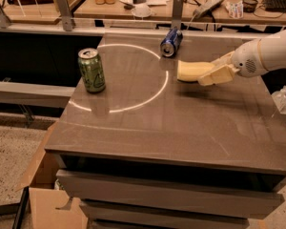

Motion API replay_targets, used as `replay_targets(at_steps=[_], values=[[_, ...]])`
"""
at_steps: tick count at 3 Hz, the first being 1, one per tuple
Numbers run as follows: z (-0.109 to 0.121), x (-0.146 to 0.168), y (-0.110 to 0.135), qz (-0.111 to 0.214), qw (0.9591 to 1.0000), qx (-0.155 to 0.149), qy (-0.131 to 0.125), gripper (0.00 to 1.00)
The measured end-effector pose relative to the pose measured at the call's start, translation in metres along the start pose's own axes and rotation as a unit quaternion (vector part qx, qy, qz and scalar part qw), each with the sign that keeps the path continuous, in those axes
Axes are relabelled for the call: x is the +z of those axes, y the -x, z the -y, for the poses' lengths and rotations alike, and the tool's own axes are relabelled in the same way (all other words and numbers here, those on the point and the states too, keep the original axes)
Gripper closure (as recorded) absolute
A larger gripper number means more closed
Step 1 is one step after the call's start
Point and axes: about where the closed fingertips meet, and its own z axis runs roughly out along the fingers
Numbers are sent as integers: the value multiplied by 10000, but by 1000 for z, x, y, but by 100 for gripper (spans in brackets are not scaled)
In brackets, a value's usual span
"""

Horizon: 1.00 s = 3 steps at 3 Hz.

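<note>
Arm and gripper (pixel 209 73) are reaching in from the picture's right over the far half of the brown table (pixel 181 132). The jaws are pinching narrowly on the right end of a yellow sponge (pixel 189 70). The sponge is sitting low over the tabletop; whether it is touching is unclear. A blue can (pixel 170 42) is lying on its side just beyond the sponge, near the far edge. A green can (pixel 91 70) is standing upright well apart, across a bright arc of light (pixel 148 92).
</note>
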Motion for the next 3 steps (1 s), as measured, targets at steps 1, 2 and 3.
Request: replay_targets(at_steps=[1, 2, 3], values=[[0, 2, -2, -8, 10000, 14, 17, 100], [-18, 5, 15, 63, 10000, -62, -47, 100], [-48, 12, 45, 149, 9994, -177, -254, 100]])
